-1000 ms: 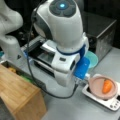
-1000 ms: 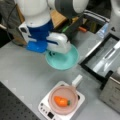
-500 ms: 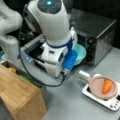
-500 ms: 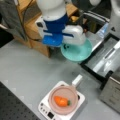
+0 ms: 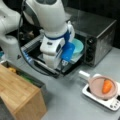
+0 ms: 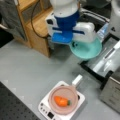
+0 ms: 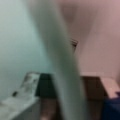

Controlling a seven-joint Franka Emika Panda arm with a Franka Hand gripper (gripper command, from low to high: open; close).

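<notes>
1. Here, in a front view, we see the carrot (image 6: 61,101) lying in the pan (image 6: 63,99) on the scale (image 6: 79,100), nearest us and well apart from the arm.
2. Our gripper (image 6: 72,41) is clenched on the bowl (image 6: 86,48) rim, carrying it level over the open oven (image 5: 98,35) door (image 6: 107,62).
3. The wooden shelf (image 6: 37,22) stands behind.

Both front views look down from opposite sides, sharing oven (image 5: 100,37) and scale (image 6: 50,110); wrist cam v. close (bowl rim (image 7: 57,62) fills it).
</notes>
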